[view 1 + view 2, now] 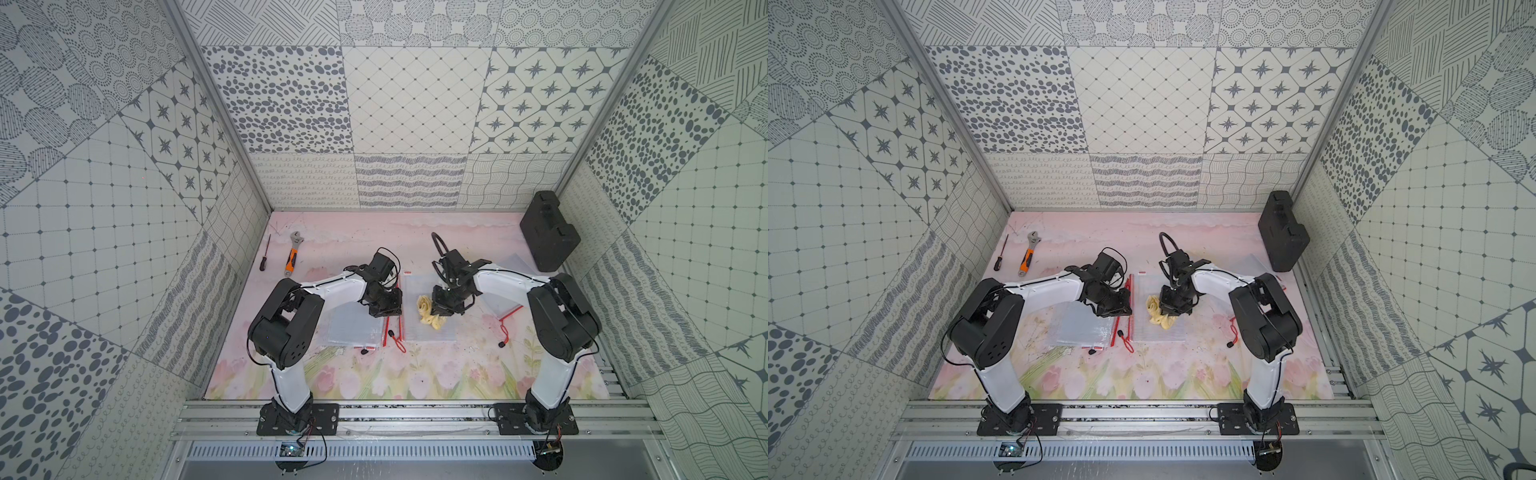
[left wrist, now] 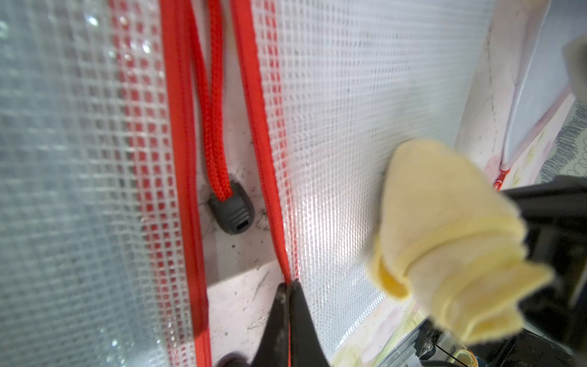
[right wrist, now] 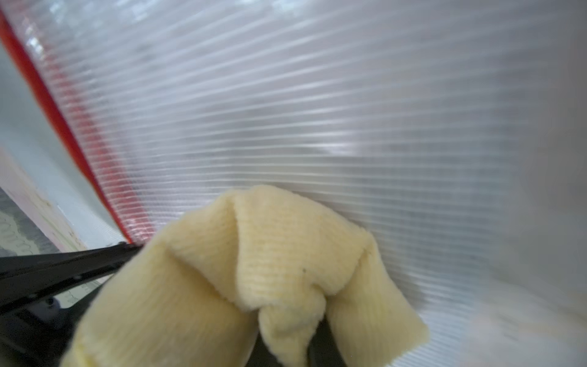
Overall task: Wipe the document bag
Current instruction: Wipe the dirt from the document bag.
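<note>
A clear mesh document bag [image 1: 428, 334] [image 1: 1158, 332] with a red zipper edge lies flat on the mat between the arms. My left gripper [image 1: 388, 313] [image 2: 289, 286] is shut on that red edge, pinning the bag's left side. My right gripper [image 1: 440, 313] [image 1: 1170, 313] is shut on a crumpled yellow cloth [image 1: 424, 306] [image 3: 270, 270], which rests on the bag's mesh [image 3: 317, 111]. In the left wrist view the cloth [image 2: 444, 228] sits on the bag [image 2: 333, 127] beside my jaws. The cloth hides the right fingertips.
Another mesh bag [image 1: 353, 330] lies under the left arm and a third [image 1: 505, 299] under the right arm, each with red cords. A wrench [image 1: 293, 253] and a screwdriver [image 1: 265, 253] lie back left. A black case [image 1: 548, 230] stands back right.
</note>
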Tool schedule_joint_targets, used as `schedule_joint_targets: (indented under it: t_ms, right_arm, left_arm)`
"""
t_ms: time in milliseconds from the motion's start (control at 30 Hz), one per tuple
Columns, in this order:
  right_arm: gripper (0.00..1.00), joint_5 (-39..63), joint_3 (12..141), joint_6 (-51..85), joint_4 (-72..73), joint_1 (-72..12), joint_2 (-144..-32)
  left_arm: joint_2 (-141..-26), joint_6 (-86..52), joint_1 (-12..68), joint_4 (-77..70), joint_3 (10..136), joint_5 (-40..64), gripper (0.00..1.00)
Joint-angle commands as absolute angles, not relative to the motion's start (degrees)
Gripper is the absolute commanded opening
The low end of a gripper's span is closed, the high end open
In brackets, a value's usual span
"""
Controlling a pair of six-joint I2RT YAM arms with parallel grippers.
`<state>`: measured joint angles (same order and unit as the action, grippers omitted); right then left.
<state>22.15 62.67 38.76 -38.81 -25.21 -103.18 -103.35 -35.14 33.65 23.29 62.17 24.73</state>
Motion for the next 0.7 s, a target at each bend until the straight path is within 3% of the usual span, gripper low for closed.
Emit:
schedule_joint_targets:
  t_ms: [0, 167, 400, 533, 667]
  right_arm:
    - [0.0, 17.57, 56.21, 34.85, -43.54, -18.73, -100.09]
    - [0.0, 17.8, 60.71, 36.98, -43.53, -22.99, -99.31]
    - [0.0, 20.37, 79.79, 40.5, -42.27, -35.19, -112.78]
    - [0.0, 22.08, 81.88, 40.85, -40.39, -34.6, -117.03]
    - [0.0, 20.52, 75.71, 38.54, -40.72, -28.53, -114.79]
  left_arm:
    - [-103.05, -34.18, 33.2, 23.73, 62.23, 23.77, 0.0]
    - [-103.15, -33.96, 33.14, 24.36, 63.3, 24.57, 0.0]
    - [-103.1, -34.55, 33.21, 25.14, 64.47, 24.51, 0.0]
    - [-102.62, -34.59, 33.15, 25.49, 64.87, 24.35, 0.0]
    - [-101.89, -33.97, 33.2, 27.0, 65.13, 23.81, 0.0]
